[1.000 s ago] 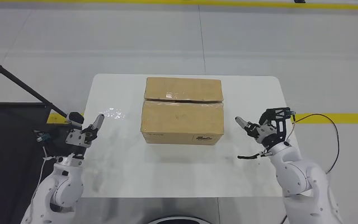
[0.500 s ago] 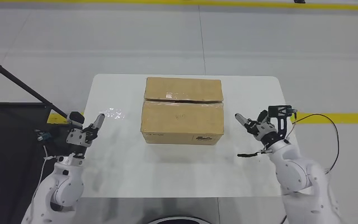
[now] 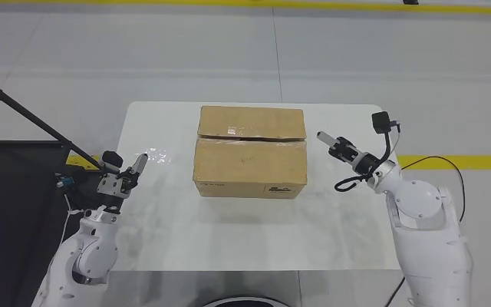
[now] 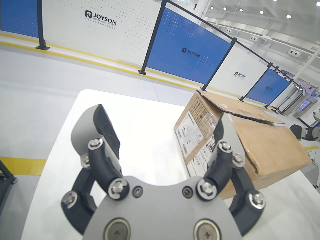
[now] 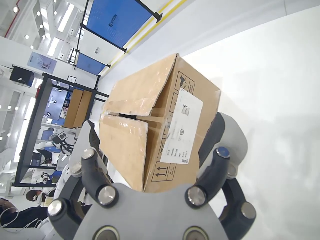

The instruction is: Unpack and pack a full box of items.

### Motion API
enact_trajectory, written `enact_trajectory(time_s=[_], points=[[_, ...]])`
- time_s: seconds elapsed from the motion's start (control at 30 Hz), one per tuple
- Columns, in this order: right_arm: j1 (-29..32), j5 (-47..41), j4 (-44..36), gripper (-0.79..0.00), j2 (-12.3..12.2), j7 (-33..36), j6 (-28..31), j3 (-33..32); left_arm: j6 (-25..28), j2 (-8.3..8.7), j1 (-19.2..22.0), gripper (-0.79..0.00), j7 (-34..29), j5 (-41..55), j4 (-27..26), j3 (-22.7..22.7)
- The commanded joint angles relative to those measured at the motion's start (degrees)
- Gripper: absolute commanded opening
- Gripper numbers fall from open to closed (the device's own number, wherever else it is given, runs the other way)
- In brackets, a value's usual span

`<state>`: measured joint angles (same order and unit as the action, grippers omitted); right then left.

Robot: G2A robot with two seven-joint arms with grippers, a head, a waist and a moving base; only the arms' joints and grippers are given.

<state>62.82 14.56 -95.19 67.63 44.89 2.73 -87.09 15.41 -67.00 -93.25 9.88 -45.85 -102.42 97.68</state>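
On the desk (image 3: 169, 230), the box (image 3: 250, 157) sits between the left fingers (image 4: 107, 131) and right fingers (image 5: 212, 136), both spread and empty, with wrist views showing its end labels (image 5: 181, 128).

One box (image 3: 249, 163), one table (image 3: 165, 230), two pincers (image 3: 125, 163) (image 3: 328, 141)

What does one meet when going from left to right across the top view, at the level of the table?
left gripper, fingers open → cardboard box, flaps closed → right gripper, fingers open, all above or on the white table.
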Motion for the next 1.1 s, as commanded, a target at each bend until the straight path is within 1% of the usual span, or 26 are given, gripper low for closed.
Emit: enact_trajectory(time_s=[0.0,0.1,0.17,0.27,0.4,0.57,0.8,1.07], points=[[-0.01,-0.07,0.01,0.0,0.0,0.01,0.0,0.0,0.01,0.0,0.01,0.0,0.0,-0.02,0.01,-0.01],[0.17,-0.23,0.17,0.0,0.02,-0.42,-0.04,-0.01,0.01,0.0,0.01,0.0,0.0,-0.02,0.01,-0.01],[0.86,-1.0,0.51,0.0,0.11,-2.38,0.07,0.17,0.01,0.0,0.01,0.0,0.0,-0.02,0.01,-0.01],[1.16,-7.36,-0.72,0.0,0.23,-4.21,2.39,-1.19,0.01,0.0,0.01,0.0,0.0,-0.02,0.01,-0.01],[0.41,-13.69,0.1,0.0,0.08,0.14,4.38,-1.26,0.01,0.0,0.01,0.0,0.0,-0.02,0.01,-0.01],[-3.11,-19.8,6.9,0.0,0.28,4.58,5.32,1.76,0.01,0.0,0.01,0.0,0.0,-0.02,0.01,-0.01],[-6.57,-23.3,12.96,0.0,0.39,7.64,8.06,4.45,0.01,0.0,0.01,0.0,0.0,-0.02,0.01,-0.01],[-7.65,-30.02,15.6,0.0,0.36,11.15,11.6,5.29,0.01,0.0,0.01,0.0,0.0,-0.02,0.01,-0.01]])
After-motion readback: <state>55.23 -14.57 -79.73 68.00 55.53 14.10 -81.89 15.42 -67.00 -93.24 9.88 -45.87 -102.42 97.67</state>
